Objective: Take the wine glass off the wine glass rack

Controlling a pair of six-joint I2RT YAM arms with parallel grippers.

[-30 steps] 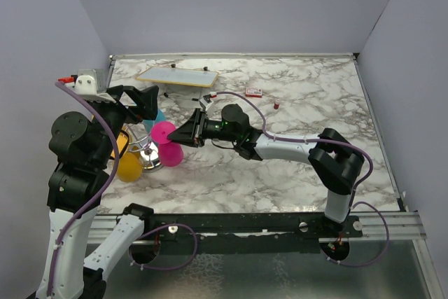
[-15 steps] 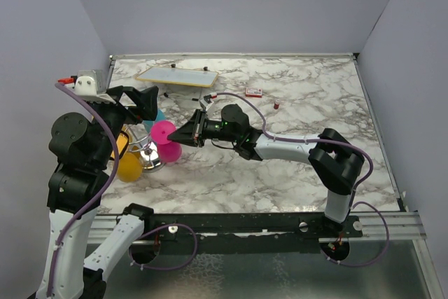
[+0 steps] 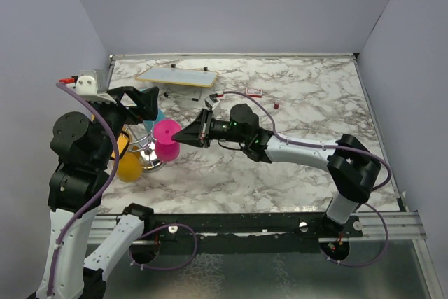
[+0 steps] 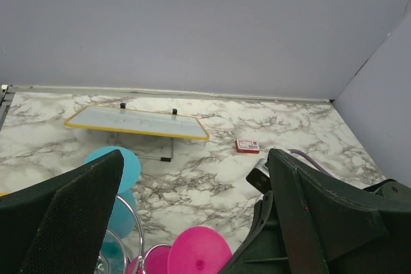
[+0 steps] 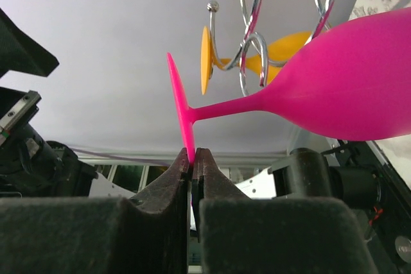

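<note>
Two fingers of the right end effector (image 5: 192, 158) are pinched almost together on the foot rim of the pink wine glass (image 5: 347, 88), which is upside down. The glass is just right of the wine glass rack (image 3: 145, 153), close by its wire arms; whether it touches them I cannot tell. The left end effector (image 4: 196, 155) hovers above the rack, fingers spread wide, empty. A yellow glass (image 3: 129, 166) and a blue glass (image 4: 115, 165) sit at the rack's near-left and far sides.
</note>
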